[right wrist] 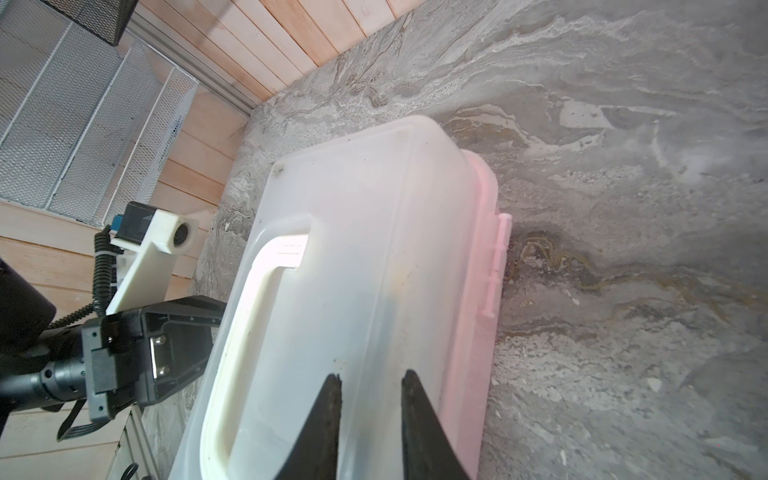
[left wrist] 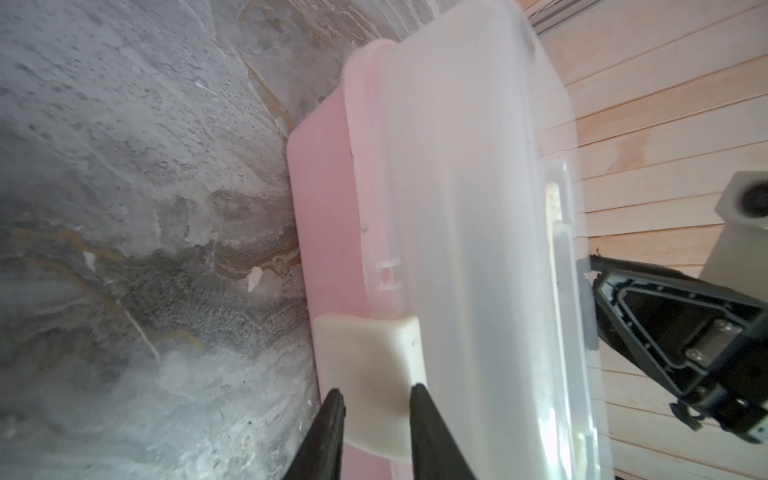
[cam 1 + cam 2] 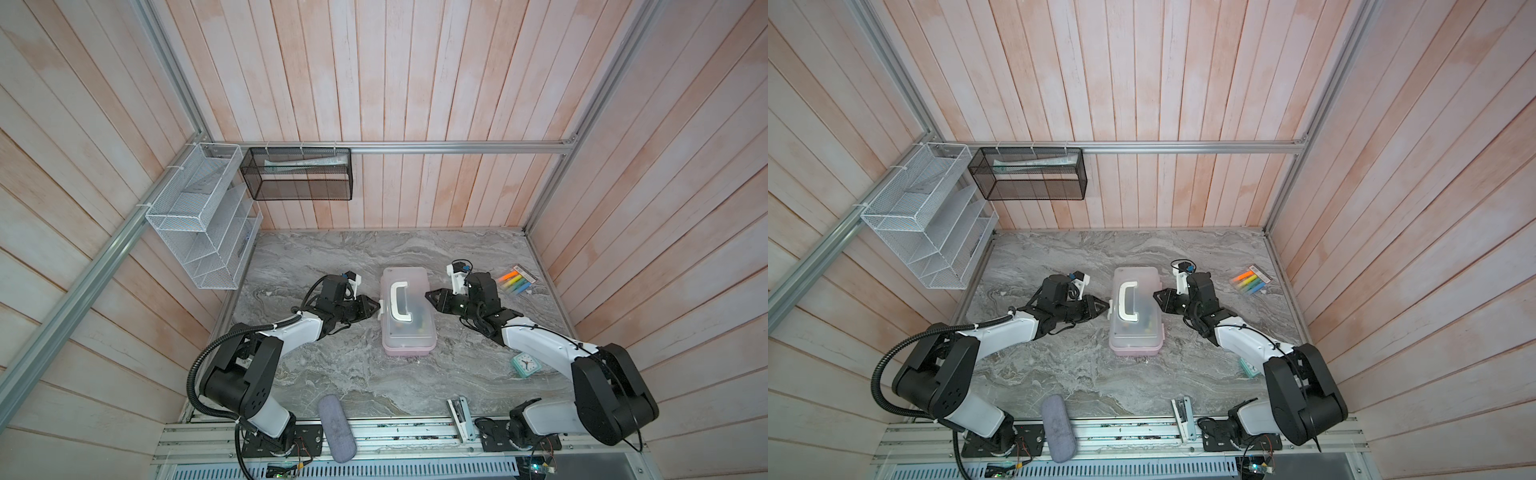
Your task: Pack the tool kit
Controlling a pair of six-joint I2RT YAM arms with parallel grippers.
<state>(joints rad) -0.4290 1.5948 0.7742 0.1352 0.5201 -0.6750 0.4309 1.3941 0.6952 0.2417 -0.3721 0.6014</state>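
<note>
Closing up looks like the step in hand. In both top views the tool box (image 3: 417,332) sits mid-way across the marble table (image 3: 332,257), frosted lid (image 3: 409,276) down, dim tool shapes inside. I can make out no loose tools. Your left gripper (image 3: 376,306) meets the box's left long side at the white latch (image 3: 380,312), and your right gripper (image 3: 428,295) meets the opposite side, so the box lies squarely between them.

In the left wrist view, the left gripper (image 2: 376,390) has its jaws a narrow gap apart. The tips are over the latch (image 2: 365,361) where the lid meets the pink base (image 2: 328,208), clamped on nothing I can see. Whether the latch has snapped home I cannot tell.

In the right wrist view, the right gripper (image 1: 370,380) shows a similar slim gap. Its tips are over the lid's (image 1: 374,228) edge on the hinged side, and it holds nothing.

Next, I judge, you press the latch flat against the base while the right claw steadies the lid. Push gently — the light box may slide.
</note>
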